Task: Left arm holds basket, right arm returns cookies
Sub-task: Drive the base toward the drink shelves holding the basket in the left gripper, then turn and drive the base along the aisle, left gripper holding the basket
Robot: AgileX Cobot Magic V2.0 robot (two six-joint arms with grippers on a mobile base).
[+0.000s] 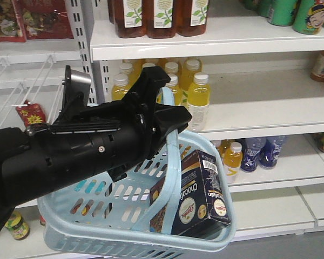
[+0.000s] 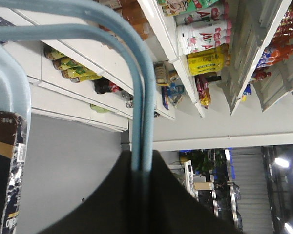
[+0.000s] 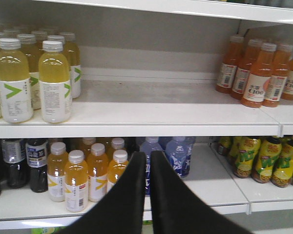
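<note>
Basket held; cookies not yet picked.
Left arm carries basket, left gripper clamped on handle; cookies upright inside. Right gripper pinched together, empty; its view has only bottles, front view shows the box whole. Next, I'd judge: move along the shelves, box still in basket.

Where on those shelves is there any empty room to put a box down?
The middle shelf is bare between the yellow bottles and the orange bottles. The lower shelf is crowded at its left with small bottles.
</note>
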